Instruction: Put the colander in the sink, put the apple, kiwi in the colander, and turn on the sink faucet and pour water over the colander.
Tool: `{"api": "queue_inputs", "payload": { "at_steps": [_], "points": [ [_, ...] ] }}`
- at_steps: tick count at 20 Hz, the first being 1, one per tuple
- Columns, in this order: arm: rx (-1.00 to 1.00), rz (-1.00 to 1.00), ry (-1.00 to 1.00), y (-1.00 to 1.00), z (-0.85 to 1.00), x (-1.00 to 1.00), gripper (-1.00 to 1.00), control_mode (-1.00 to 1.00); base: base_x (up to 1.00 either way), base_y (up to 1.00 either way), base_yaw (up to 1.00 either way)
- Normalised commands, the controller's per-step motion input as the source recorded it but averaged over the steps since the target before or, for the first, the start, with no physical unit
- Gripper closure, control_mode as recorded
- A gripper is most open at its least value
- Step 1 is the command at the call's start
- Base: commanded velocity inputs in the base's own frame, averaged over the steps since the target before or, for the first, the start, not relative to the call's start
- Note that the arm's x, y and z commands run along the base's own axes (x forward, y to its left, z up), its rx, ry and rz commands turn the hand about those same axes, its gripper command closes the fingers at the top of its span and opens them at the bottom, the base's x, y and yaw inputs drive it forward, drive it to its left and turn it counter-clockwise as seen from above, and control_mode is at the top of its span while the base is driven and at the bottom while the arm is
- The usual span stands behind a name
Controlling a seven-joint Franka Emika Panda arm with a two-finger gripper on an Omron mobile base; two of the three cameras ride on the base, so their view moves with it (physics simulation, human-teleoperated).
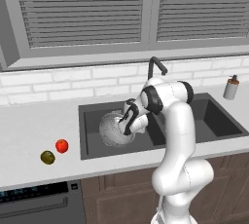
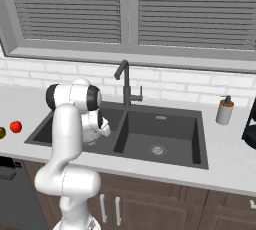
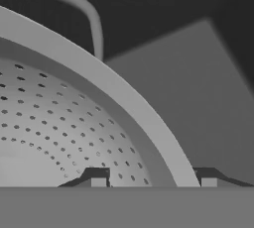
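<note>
I see the kiwi (image 1: 47, 157) and apple (image 1: 62, 145) waiting on the counter (image 1: 29, 130) left of the sink (image 1: 87, 116). The colander (image 1: 114, 129) sits in the left basin; my gripper (image 3: 154, 182) straddles its rim, fingers parted, apparently letting go.

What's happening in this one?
The arm's gripper is down in the left basin of the sink, its open jaws straddling the rim of the colander, which sits in that basin. The apple and kiwi lie on the counter to the left. No water shows at the faucet.
</note>
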Motion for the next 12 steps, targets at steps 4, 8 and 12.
{"api": "queue_inputs", "payload": {
  "at_steps": [4,8,12],
  "points": [
    [0.0,-0.02,0.0,0.0,0.12,0.18,1.0,-1.0,0.0,0.0,0.0],
    [0.0,-0.05,0.03,-0.15,0.08,0.02,1.0,-1.0,0.0,0.0,0.0],
    [0.0,-0.11,0.09,-0.41,0.16,0.0,1.0,-1.0,0.0,0.0,0.0]
  ]
}}
